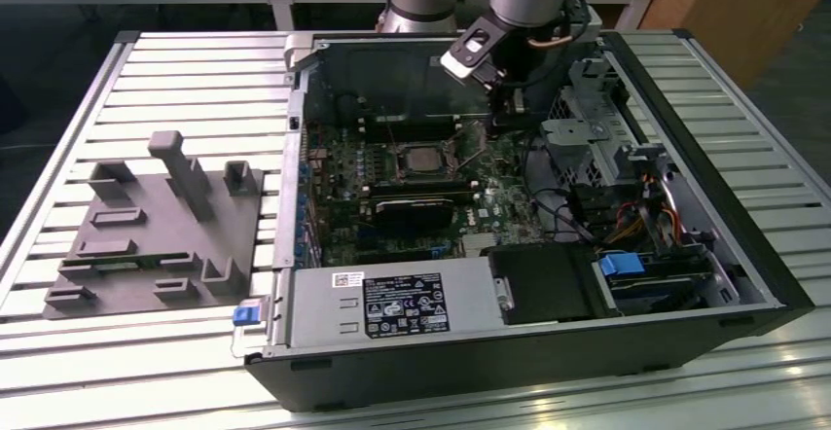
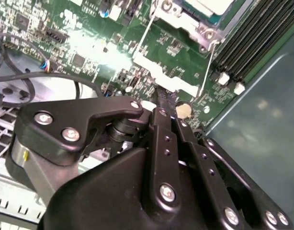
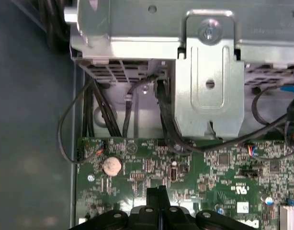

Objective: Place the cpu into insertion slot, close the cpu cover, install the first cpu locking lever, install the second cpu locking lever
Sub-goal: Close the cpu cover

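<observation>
The cpu [image 1: 422,161] is seen seated in the slot [image 1: 392,162]. The gripper [image 3: 159,191] is held near it over the board, fingers closed together, nothing gripped.

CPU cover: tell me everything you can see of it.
The cpu cover is a thin silvery metal frame with a cut-out middle, swung open over the green board inside the open case. The green board shows through its opening. A wire lever runs along one side. The gripper hangs apart, toward the exterior view's right.
</observation>
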Controlling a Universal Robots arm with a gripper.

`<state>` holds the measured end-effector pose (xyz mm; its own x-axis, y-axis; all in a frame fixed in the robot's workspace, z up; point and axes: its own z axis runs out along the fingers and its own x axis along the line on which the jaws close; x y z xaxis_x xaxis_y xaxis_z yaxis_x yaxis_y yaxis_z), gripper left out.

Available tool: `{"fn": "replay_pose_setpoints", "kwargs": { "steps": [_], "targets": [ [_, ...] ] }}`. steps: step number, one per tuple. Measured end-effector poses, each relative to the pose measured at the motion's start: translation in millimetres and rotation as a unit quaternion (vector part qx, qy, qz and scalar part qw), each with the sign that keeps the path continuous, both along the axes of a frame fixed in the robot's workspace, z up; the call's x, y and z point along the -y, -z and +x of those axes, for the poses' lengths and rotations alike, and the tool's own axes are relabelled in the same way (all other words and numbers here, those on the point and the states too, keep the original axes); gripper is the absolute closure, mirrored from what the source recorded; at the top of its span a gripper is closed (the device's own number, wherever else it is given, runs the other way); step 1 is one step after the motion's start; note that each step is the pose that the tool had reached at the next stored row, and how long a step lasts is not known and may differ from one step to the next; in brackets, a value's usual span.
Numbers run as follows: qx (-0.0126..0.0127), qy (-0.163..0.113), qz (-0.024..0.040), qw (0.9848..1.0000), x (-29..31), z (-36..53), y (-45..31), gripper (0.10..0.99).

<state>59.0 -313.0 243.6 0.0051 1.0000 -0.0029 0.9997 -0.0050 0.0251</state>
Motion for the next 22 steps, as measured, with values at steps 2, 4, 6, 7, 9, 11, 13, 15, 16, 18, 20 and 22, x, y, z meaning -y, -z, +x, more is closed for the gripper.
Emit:
{"fn": "replay_pose_setpoints", "kwargs": {
  "steps": [2, 4, 6, 7, 9, 11, 13, 15, 16, 18, 20, 22],
  "targets": [
    [0.0, 0.0, 0.0, 1.0, 0.0, -5.0, 0.3, 0.98],
    [0.0, 0.0, 0.0, 1.0, 0.0, -9.7, 0.6, 0.98],
    [0.0, 0.0, 0.0001, 1.0, 0.0, -13.9, 0.8, 0.98],
    [0.0, 0.0, 0.0001, 1.0, 0.0, -15.9, 1.0, 0.98],
    [0.0, 0.0, 0.0001, 1.0, 0.0, -20.0, 1.2, 0.98],
    [0.0, 0.0, 0.0001, 1.0, 0.0, -24.6, 1.4, 0.98],
    [0.0, 0.0, 0.0001, 1.0, 0.0, -29.6, 1.7, 0.98],
    [0.0, 0.0, 0.0001, 1.0, 0.0, -34.4, 1.9, 0.98],
    [0.0, 0.0, 0.0001, 1.0, 0.0, -36.5, 2.0, 0.98],
    [0.0, 0.0, 0.0001, 1.0, 0.0, -40.8, 2.3, 0.98],
    [0.0, 0.0, 0.0, 1.0, 0.0, -44.5, 2.6, 0.98],
    [0.0, 0.0, 0.0001, 1.0, 0.0, -48.1, 3.2, 0.98]
  ]
}}
